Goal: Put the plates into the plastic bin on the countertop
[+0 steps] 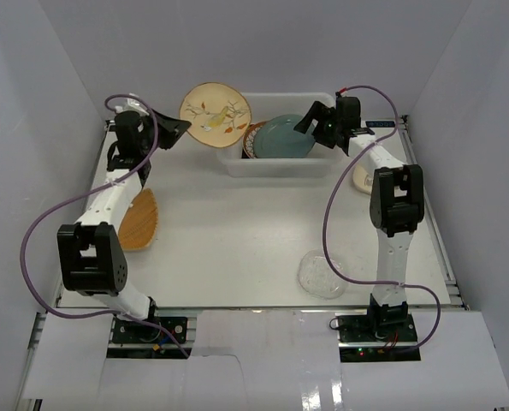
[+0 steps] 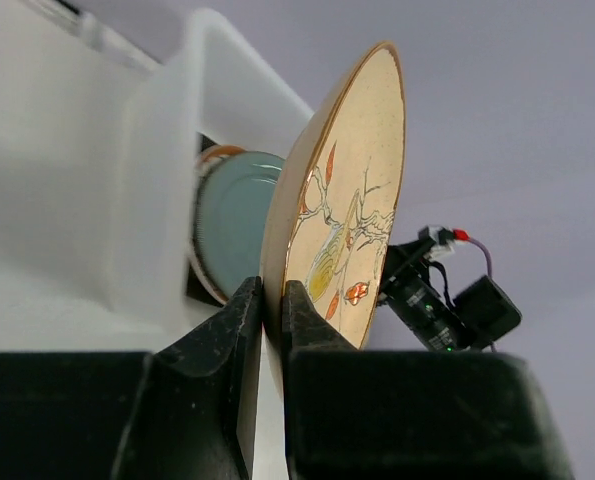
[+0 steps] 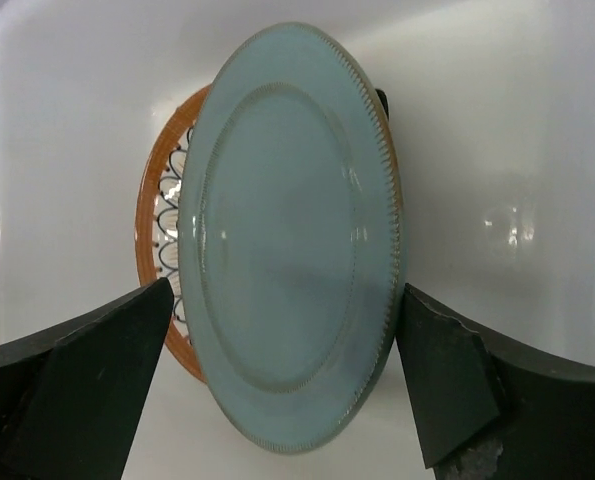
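My left gripper (image 1: pixel 179 128) (image 2: pixel 272 290) is shut on the rim of the cream floral plate (image 1: pixel 216 114) (image 2: pixel 352 200), holding it on edge in the air just left of the plastic bin (image 1: pixel 275 168) (image 2: pixel 157 150). Inside the bin the teal plate (image 1: pixel 281 137) (image 3: pixel 292 230) leans on the brown-rimmed patterned plate (image 1: pixel 251 139) (image 3: pixel 162 230). My right gripper (image 1: pixel 310 120) (image 3: pixel 287 290) hangs over the teal plate, open, with one finger on each side of it.
On the countertop (image 1: pixel 237 231) lie an orange fan-shaped plate (image 1: pixel 140 220) at the left, a clear glass plate (image 1: pixel 322 273) at the near right, and a small cream plate (image 1: pixel 362 178) partly hidden behind the right arm. White walls enclose the table.
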Robot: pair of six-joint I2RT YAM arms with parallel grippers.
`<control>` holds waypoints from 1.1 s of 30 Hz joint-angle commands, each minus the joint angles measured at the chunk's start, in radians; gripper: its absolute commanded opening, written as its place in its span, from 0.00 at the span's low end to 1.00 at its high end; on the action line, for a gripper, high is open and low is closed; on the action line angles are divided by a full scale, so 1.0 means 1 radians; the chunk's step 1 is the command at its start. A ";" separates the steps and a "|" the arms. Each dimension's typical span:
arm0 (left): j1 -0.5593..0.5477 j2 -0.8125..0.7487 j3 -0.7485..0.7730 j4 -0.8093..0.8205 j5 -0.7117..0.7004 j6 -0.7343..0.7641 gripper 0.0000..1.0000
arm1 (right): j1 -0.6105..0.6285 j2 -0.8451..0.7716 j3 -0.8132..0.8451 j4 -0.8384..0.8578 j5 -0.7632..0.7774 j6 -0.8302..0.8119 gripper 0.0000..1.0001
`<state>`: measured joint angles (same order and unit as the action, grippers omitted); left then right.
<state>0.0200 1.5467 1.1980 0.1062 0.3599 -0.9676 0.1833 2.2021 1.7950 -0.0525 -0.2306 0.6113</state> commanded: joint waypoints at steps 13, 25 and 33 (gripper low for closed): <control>-0.319 0.559 0.635 0.102 -0.016 -0.031 0.00 | -0.034 -0.372 -0.098 -0.153 0.122 -0.246 0.90; -0.362 0.802 0.914 0.047 0.019 0.032 0.50 | 0.105 -0.860 -0.728 0.157 0.079 -0.177 0.31; -0.348 0.615 0.916 -0.059 0.072 0.182 0.98 | 0.367 -0.934 -0.994 0.324 0.132 -0.068 0.85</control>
<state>-0.3347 2.3939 2.0663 0.0166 0.3672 -0.8688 0.4652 1.2549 0.8326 0.1509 -0.1398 0.5037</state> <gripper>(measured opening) 0.975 0.826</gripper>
